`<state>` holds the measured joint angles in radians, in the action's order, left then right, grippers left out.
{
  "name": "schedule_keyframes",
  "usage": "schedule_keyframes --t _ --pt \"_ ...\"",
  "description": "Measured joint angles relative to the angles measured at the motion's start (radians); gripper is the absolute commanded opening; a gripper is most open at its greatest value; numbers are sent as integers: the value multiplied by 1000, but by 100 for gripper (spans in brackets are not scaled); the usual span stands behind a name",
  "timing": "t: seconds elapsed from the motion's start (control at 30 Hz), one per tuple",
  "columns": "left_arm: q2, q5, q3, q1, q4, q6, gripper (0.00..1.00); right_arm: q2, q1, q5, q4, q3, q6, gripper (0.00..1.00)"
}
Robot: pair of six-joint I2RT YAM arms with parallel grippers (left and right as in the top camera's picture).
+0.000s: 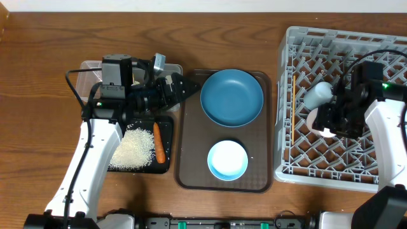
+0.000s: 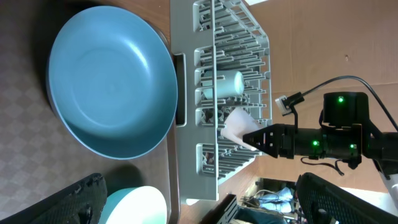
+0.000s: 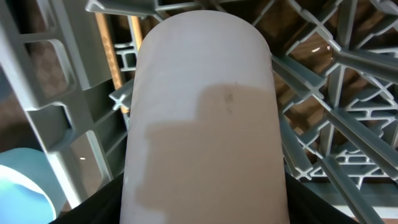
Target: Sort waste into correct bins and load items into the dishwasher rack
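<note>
the pale pink cup (image 3: 202, 124) is a smooth, matte tube with a rounded end and a soft shadow across its lower half. in the right wrist view its long axis runs bottom to top, rounded end toward the top of the frame. overhead it sticks out leftward from the right claw (image 1: 325, 122), which is clenched on it inside the grey rack (image 1: 299, 159) at the right of the frame. a light blue cup (image 1: 318, 95) lies just higher in the frame. the left claw (image 1: 189, 86), spread wide and holding nothing, hovers beside the dark blue plate (image 1: 232, 97) on the brown tray (image 1: 191, 159).
</note>
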<state>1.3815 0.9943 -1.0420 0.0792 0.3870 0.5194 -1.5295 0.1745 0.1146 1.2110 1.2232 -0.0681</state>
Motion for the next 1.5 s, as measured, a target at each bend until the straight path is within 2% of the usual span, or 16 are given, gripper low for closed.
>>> schedule_keyframes --t 0.17,0.2,0.27,0.33,0.43,0.7,0.87,1.1,1.27,1.4,1.5 --pt "0 0 0 0 0 0 100 0 0 -7 -11 -13 0 27" --pt "0 0 0 0 0 0 100 0 0 -7 -12 -14 0 37" --pt "0 0 0 0 0 0 100 0 0 -8 -13 -14 0 48" --pt "0 0 0 0 0 0 100 0 0 -11 -13 -14 0 65" --pt "0 0 0 0 0 0 100 -1 0 -11 -13 -14 -6 75" --pt "0 0 0 0 0 0 100 -1 0 -11 -7 -11 -7 76" --pt "0 0 0 0 0 0 100 -2 0 3 12 31 -6 70" --pt "0 0 0 0 0 0 100 -2 -13 115 156 231 34 58" --pt "0 -14 0 0 3 0 100 1 -99 148 175 278 44 59" --pt "0 -34 0 0 23 0 100 1 -223 102 86 254 -6 53" --pt "0 -37 0 0 28 0 100 0 -302 42 10 220 -57 53"
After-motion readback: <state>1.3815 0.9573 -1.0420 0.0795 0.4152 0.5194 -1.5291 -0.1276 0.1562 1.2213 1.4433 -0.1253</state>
